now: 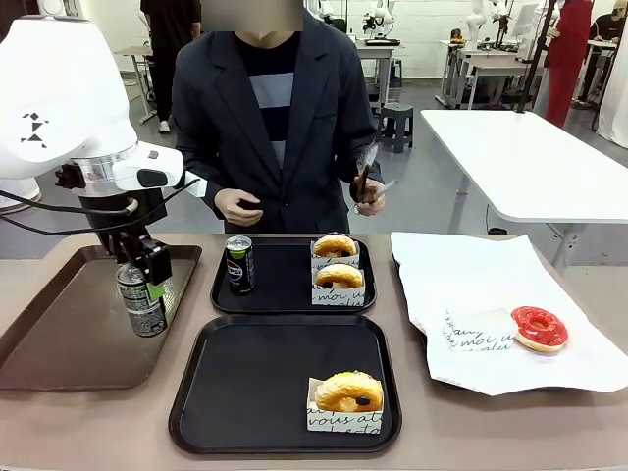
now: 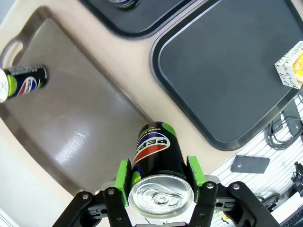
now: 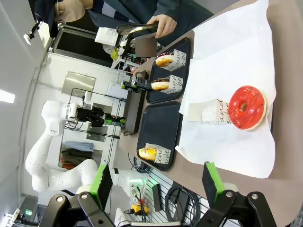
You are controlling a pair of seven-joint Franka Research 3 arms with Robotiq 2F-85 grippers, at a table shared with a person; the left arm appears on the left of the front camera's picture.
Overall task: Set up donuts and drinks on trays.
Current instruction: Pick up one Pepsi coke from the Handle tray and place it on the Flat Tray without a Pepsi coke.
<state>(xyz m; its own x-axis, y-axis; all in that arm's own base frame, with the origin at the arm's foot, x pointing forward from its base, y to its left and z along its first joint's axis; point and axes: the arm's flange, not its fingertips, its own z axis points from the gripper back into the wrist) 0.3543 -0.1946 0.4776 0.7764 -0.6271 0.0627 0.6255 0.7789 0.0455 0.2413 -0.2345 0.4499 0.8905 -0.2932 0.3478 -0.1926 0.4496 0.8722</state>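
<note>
Left hand (image 2: 158, 182) clamped on Pepsi can (image 2: 156, 151), above brown tray's (image 1: 59, 343) right edge. Right hand (image 3: 156, 184) apart, empty. Step: carrying drink; next, upright placement in far black tray's (image 1: 255, 383) left half.

The left arm (image 1: 69, 108) was a bulky white shell with a small black geometric mark, a metal collar and black cables looped beneath. Its claw (image 2: 161, 182) was black with green pads and round silver screws (the right claw (image 3: 158, 182) matched). The person (image 1: 265, 108) wore a dark jacket over a striped top.
</note>
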